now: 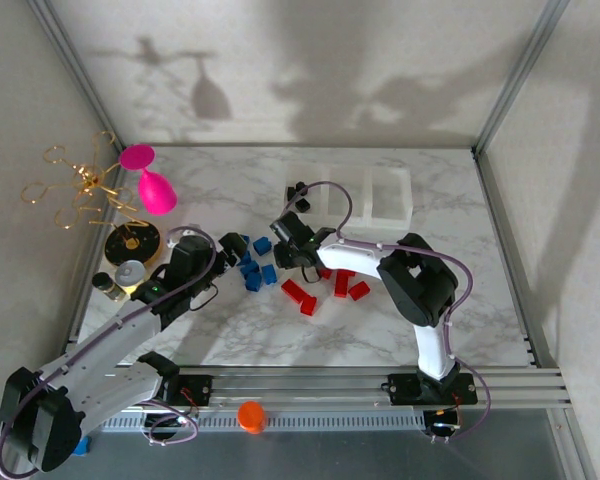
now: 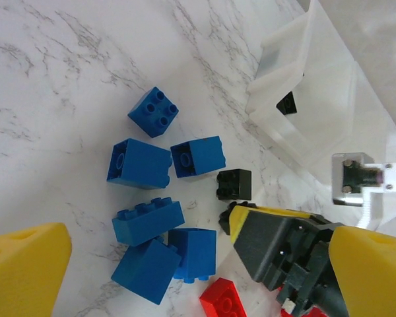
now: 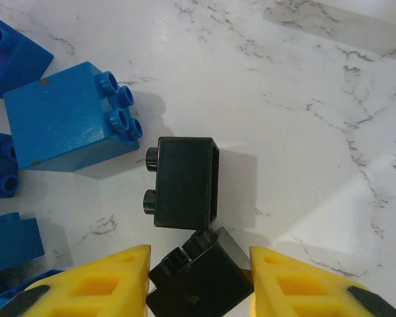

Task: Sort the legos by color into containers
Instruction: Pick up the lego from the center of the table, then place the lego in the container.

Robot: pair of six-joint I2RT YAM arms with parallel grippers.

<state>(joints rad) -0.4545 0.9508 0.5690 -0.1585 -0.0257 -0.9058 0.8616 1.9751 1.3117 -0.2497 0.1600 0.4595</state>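
Several blue legos (image 2: 142,164) lie in a cluster on the marble, seen from above as blue legos (image 1: 251,270). My right gripper (image 3: 198,281) is shut on a tilted black lego (image 3: 201,281), low over the marble. Just beyond it lies another black lego (image 3: 185,181), beside a blue lego (image 3: 69,119). In the top view my right gripper (image 1: 285,255) sits right of the blue cluster, with red legos (image 1: 300,296) nearer its arm. My left gripper (image 2: 201,264) hangs wide open above the blue cluster. The clear containers (image 1: 388,195) stand at the back; black legos lie in one compartment.
A pink goblet (image 1: 155,190) and a gold wire stand (image 1: 80,185) stand at the back left. A black disc (image 1: 132,240) and small jars (image 1: 128,275) sit beside the left arm. An orange knob (image 1: 250,415) rests on the front rail.
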